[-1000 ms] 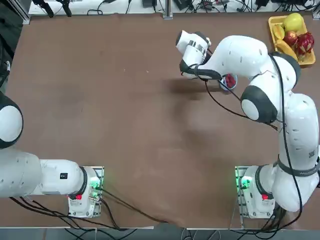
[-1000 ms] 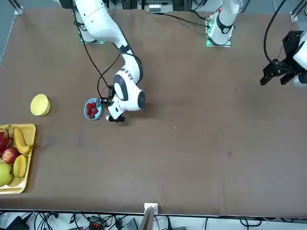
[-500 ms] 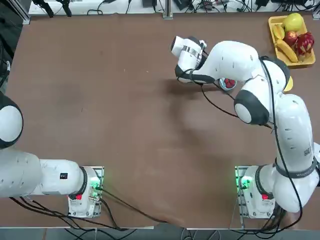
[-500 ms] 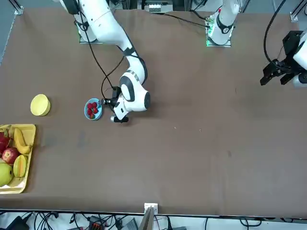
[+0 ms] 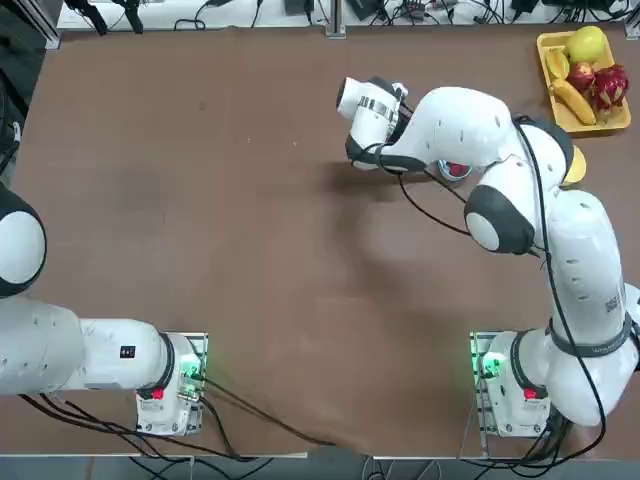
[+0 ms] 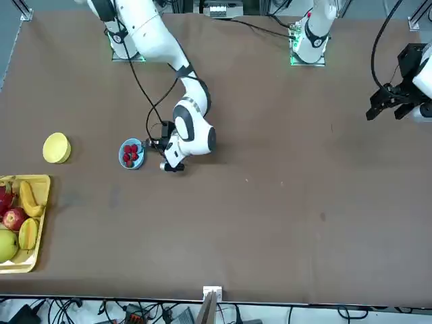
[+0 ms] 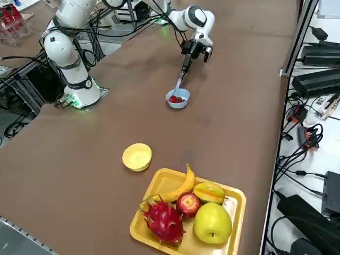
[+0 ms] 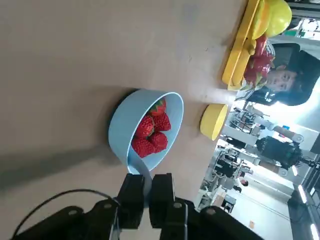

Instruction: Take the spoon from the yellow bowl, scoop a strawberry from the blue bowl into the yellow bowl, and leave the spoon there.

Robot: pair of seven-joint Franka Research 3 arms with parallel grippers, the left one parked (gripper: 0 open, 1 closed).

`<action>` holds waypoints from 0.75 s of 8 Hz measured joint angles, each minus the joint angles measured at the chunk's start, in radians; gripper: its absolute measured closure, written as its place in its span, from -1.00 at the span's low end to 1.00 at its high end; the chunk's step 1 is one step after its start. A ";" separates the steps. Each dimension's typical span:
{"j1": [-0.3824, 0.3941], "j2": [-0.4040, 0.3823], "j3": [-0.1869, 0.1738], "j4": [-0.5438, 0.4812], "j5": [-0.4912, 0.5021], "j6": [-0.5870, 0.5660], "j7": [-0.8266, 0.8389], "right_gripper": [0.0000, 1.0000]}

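Observation:
My right gripper [image 7: 186, 60] is shut on the handle of the pale spoon [image 7: 180, 79], just beside the blue bowl [image 7: 178, 99]. The spoon slants down from the fingers, and its scoop end rests inside the bowl. In the wrist view the fingers [image 8: 131, 196] pinch the spoon [image 8: 141, 172] right at the blue bowl [image 8: 125, 125], which holds several strawberries [image 8: 151, 132]. The yellow bowl [image 7: 137, 156] stands apart, between the blue bowl and the fruit tray, and looks empty. In the front view the blue bowl [image 6: 131, 154] lies between the yellow bowl [image 6: 57, 148] and my gripper [image 6: 162, 154].
A rectangular yellow fruit tray [image 7: 234, 194] with banana, apple, dragon fruit and other fruit sits at the table's far right corner [image 5: 546, 45]. A black cable loops from my wrist [image 6: 145, 115]. A person shows beyond the table in the wrist view.
My right hand has shifted only a little beside the blue bowl, towards the table's middle, with the spoon still in its grip. Fewer of the strawberries now show from above.

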 joint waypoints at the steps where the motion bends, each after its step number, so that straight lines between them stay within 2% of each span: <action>1: 0.007 0.005 0.000 0.000 -0.007 -0.005 0.000 0.79; 6: 0.031 0.059 -0.001 0.005 -0.065 -0.047 0.000 0.79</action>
